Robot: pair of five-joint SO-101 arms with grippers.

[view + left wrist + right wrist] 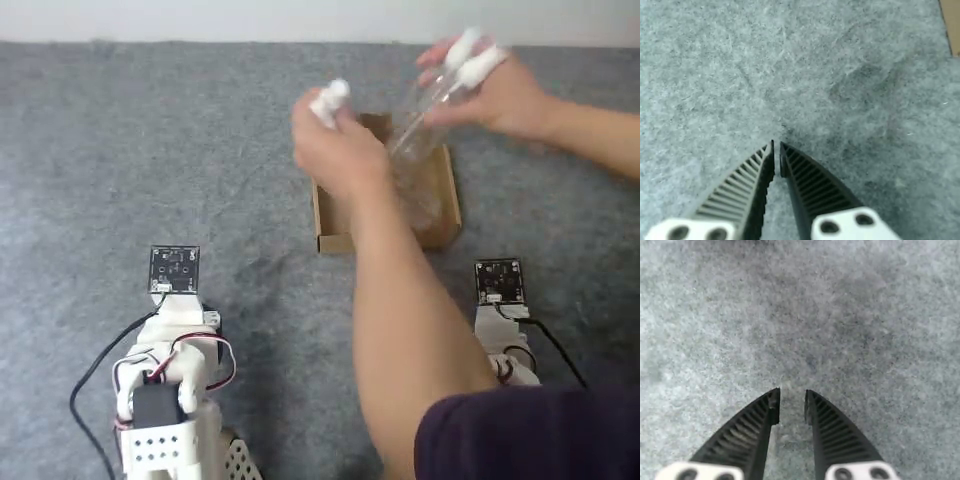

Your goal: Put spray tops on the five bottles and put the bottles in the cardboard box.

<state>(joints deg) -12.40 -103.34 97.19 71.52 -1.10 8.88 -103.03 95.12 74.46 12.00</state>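
A person's two hands hold clear bottles with white spray tops just above the open cardboard box at mid-table. One hand also holds another white spray top. How many bottles there are, and what lies inside the box, is hidden by the hands and forearm. My left gripper hangs shut over bare grey felt, with a corner of the box far off. My right gripper is over felt too, open by a narrow gap with nothing in it.
Grey felt covers the whole table. Both arms are folded back at the near edge, the left arm and the right arm. The person's forearm crosses the table between them.
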